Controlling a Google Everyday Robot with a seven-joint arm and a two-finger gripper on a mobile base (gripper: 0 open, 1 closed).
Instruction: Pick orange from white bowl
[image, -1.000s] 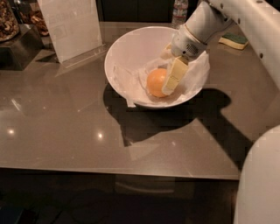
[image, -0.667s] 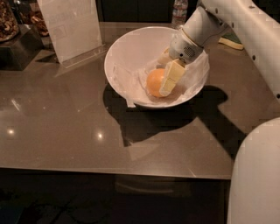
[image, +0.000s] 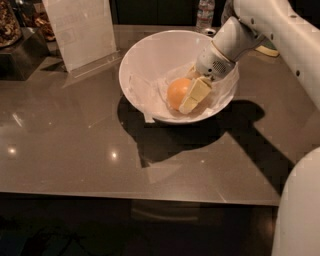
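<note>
The orange (image: 176, 92) lies on crumpled white paper in the large white bowl (image: 145, 55), which stands at the back middle of the table. My gripper (image: 187, 93) reaches down into the bowl from the right, on a white arm. Its cream fingers (image: 196, 95) sit on either side of the orange, the near one pressed against the fruit's right front. The far finger is mostly hidden behind the orange. The orange still rests low in the bowl.
A clear upright sign holder (image: 82, 31) stands left of the bowl at the back. A dark container (image: 17, 47) with snacks sits at the far left. A water bottle (image: 205, 14) stands behind the bowl. The grey tabletop (image: 75, 145) runs to a front edge.
The gripper and the orange have barely shifted inside the bowl. The arm's elbow has moved slightly.
</note>
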